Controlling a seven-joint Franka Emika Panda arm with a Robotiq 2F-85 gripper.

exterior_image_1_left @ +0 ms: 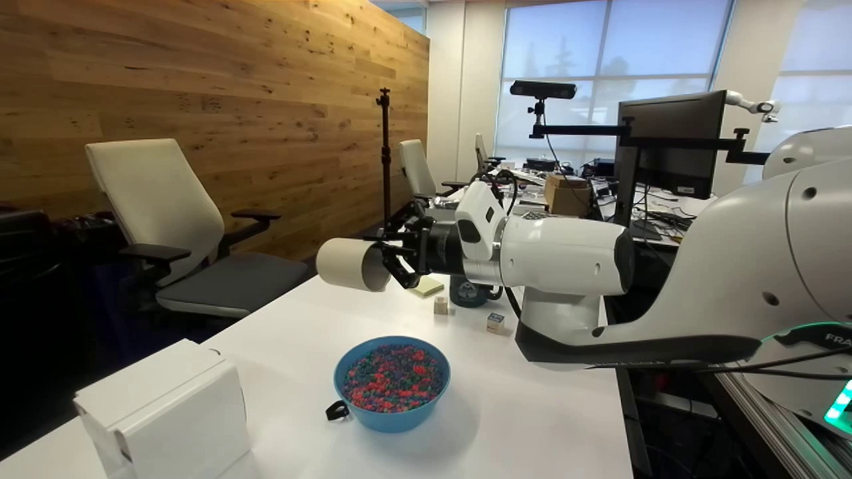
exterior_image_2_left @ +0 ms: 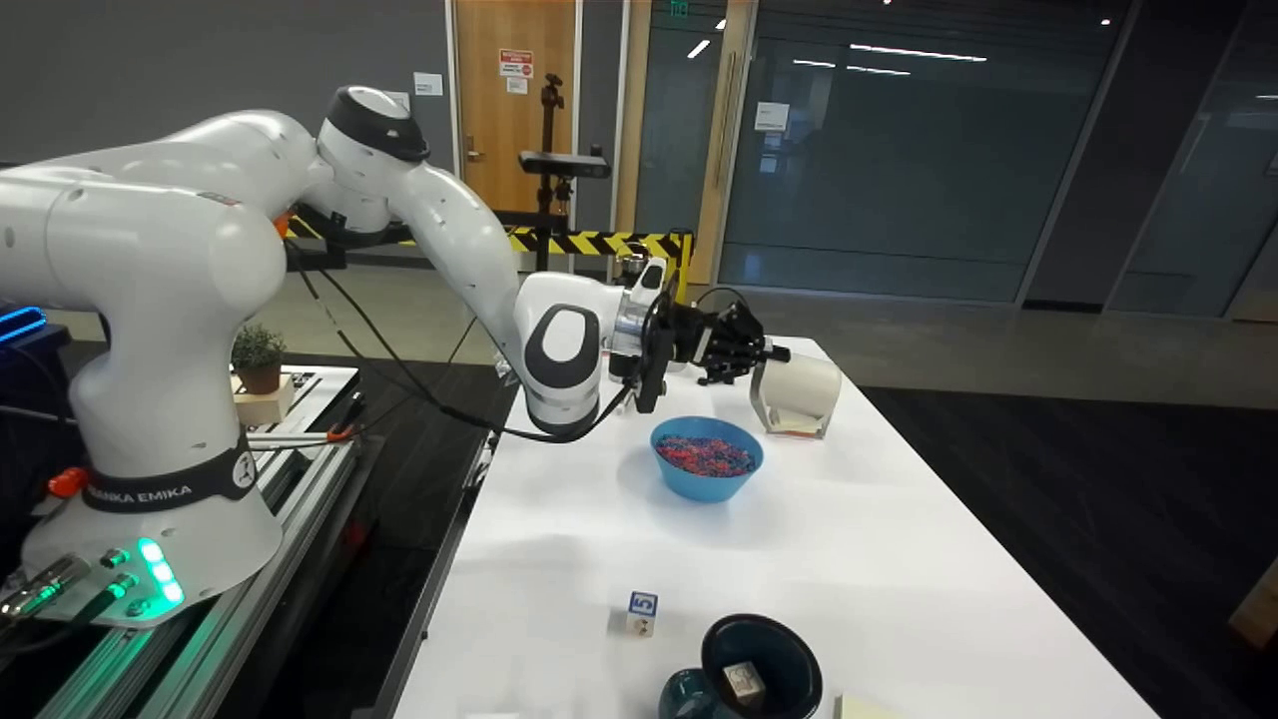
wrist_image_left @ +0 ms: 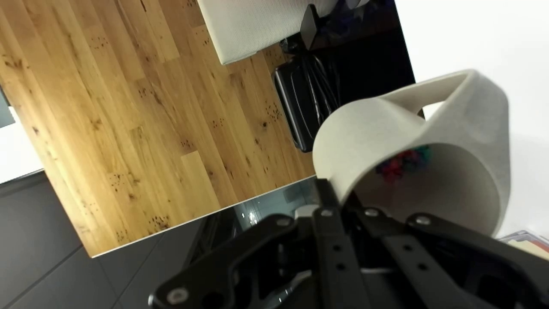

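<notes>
In an exterior view, a white box (exterior_image_1_left: 180,419) stands at the left, its inside out of sight. To its right, a beige mug (exterior_image_1_left: 343,264) is held up off the tabletop (exterior_image_1_left: 293,372), lying on its side; the wrist view shows red and teal bits (wrist_image_left: 402,164) inside it. The gripper (wrist_image_left: 341,199) has its fingers pinched on the mug's wall at the rim. Lower and slightly rightward, a blue bowl (exterior_image_1_left: 399,422) holds red, blue and purple pellets (exterior_image_1_left: 393,379). Next come a wooden cube (exterior_image_1_left: 440,306), a dark mug (exterior_image_1_left: 469,294) with a block (exterior_image_2_left: 744,683) showing within its mouth, and a lettered cube (exterior_image_1_left: 495,324). The table's left edge runs from behind the box toward the held mug, a chair (exterior_image_1_left: 163,199) beyond it; white surface opens between box and bowl, then from bowl to the right edge, beside the arm (exterior_image_1_left: 566,256).
</notes>
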